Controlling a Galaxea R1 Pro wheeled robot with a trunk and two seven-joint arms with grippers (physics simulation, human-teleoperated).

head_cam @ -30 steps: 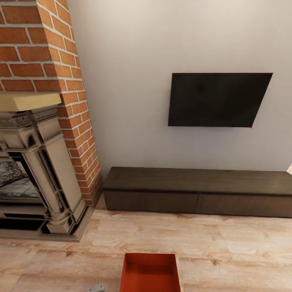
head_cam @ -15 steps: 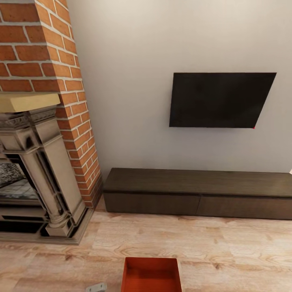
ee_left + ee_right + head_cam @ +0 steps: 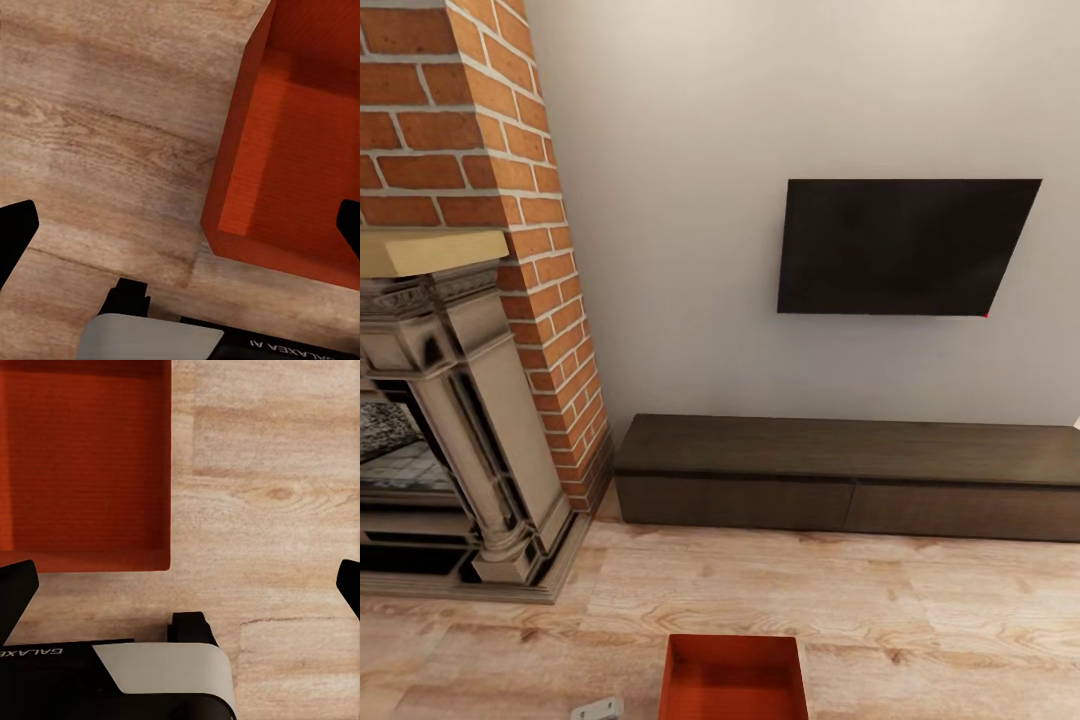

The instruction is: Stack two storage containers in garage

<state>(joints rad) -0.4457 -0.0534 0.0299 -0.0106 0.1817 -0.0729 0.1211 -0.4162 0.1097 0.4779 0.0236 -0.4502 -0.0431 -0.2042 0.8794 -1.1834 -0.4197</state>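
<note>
Left pincer [image 3: 180, 225] spread (above plank floor [image 3: 97, 135]), one storage container [image 3: 732, 678]

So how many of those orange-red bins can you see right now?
1. The orange-red bin sits on the wood floor just ahead of the robot, in front of the dark bench. A second one may lie outside the pictures.

Seemingly a home living room: brick fireplace [image 3: 470, 200], wall TV [image 3: 905, 247].
</note>
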